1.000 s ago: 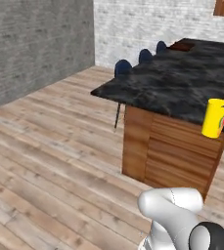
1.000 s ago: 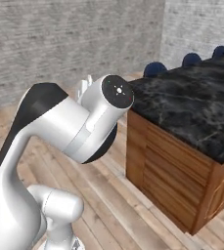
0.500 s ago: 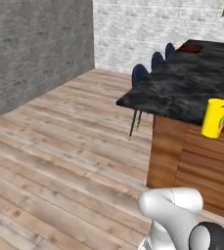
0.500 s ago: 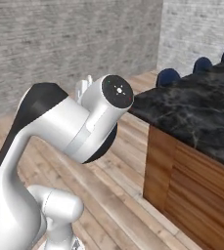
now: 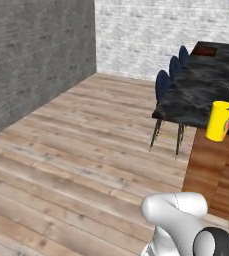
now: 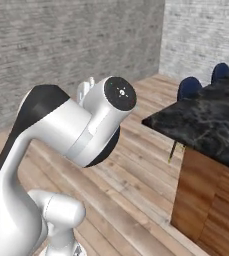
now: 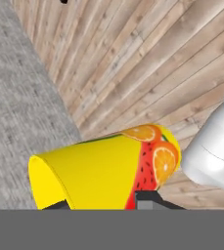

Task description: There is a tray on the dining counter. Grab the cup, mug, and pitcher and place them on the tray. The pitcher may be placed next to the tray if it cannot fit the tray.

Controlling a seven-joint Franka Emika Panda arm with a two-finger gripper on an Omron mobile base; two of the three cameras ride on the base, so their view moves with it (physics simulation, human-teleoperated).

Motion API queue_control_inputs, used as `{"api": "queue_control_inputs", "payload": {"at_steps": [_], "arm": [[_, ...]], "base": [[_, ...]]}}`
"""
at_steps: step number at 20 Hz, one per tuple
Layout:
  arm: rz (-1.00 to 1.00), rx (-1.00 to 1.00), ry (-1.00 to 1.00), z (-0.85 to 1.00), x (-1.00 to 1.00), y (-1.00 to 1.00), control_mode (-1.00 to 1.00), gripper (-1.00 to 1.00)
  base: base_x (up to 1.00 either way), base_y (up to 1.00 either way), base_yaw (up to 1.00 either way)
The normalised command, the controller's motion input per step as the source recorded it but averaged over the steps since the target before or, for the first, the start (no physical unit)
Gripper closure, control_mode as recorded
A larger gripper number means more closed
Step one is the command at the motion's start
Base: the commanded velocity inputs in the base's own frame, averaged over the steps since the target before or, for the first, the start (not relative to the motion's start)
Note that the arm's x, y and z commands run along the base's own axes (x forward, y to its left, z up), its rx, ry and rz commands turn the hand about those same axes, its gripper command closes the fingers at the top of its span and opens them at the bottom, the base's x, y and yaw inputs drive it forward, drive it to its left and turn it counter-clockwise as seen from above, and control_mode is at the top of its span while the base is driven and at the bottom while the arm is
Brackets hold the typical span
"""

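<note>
My end effector (image 7: 101, 207) is gripping the yellow cup (image 7: 108, 168). My base is turning, so the bench (image 5: 201, 95) is sliding right; the tray is waiting.

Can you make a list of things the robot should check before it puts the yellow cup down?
1. Cup held in gripper: ok, the fingers sit on both sides of it.
2. Cup upright: ok in the left base view.
3. Cup over the dining counter: not ok, it is over the floor.
4. Tray in sight: ok, a reddish-brown slab at the counter's far end.
5. Tray close enough: not ok, it looks far off.
6. Chairs out of the way: ok, tucked along the counter.
</note>
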Motion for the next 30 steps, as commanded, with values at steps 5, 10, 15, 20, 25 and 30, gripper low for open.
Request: {"api": "queue_control_inputs", "payload": {"at_steps": [5,10,15,20,25,30], "arm": [[0.00,0.00,0.00,0.00,0.00,0.00,1.00,1.00],[0.00,0.00,0.00,0.00,0.00,0.00,1.00,1.00],[0.00,0.00,0.00,0.00,0.00,0.00,1.00,1.00],[0.00,0.00,0.00,0.00,0.00,0.00,1.00,1.00],[0.00,0.00,0.00,0.00,0.00,0.00,1.00,1.00],[0.00,0.00,0.00,0.00,0.00,0.00,1.00,1.00]], "base": [[0.54,1.00,-0.21],[0.43,1.00,-0.26],[0.35,1.00,-0.29],[0.38,1.00,-0.31],[0.39,1.00,-0.34],[0.38,1.00,-0.36]]}}
